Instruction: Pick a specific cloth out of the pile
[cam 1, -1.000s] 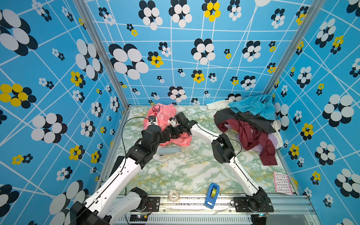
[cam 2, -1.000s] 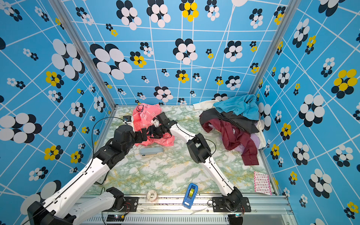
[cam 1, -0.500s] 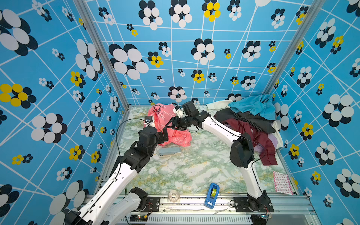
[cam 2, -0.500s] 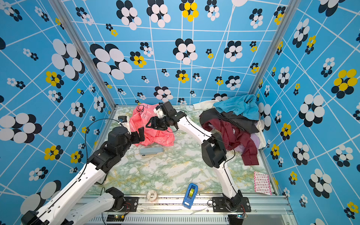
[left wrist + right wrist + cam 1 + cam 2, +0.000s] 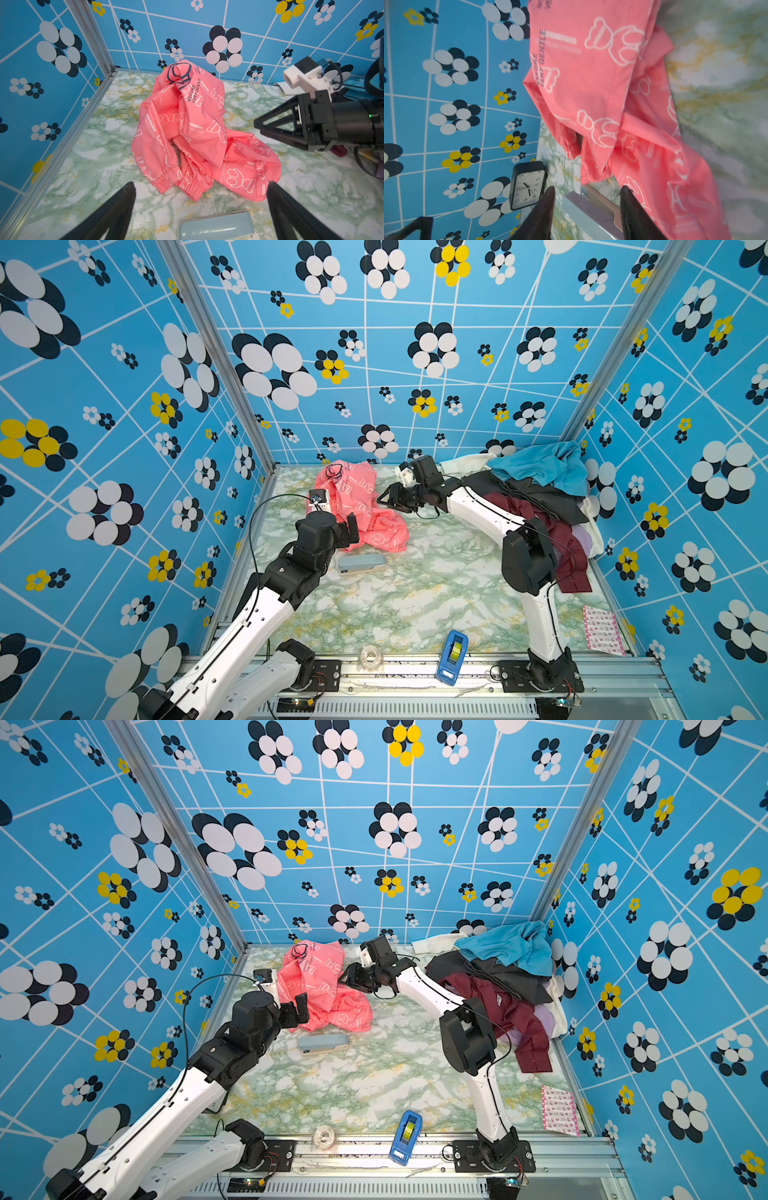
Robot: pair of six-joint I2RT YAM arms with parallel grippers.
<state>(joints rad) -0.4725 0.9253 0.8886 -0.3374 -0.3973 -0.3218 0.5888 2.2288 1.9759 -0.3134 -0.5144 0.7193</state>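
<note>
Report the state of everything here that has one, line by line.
Coral-pink printed jacket cloth: crumpled on the marble table, apart from the heap, ungripped.
Heap of mixed garments: piled in the far right corner.
Left end effector: open, empty.
Right end effector: open, empty.
Pale blue rectangular case: lying flat.
Blue tape dispenser: resting at the front edge.

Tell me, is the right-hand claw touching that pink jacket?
Apart. In the left wrist view, bare marble table shows between the right gripper and the cloth; nothing bridges that gap.
</note>
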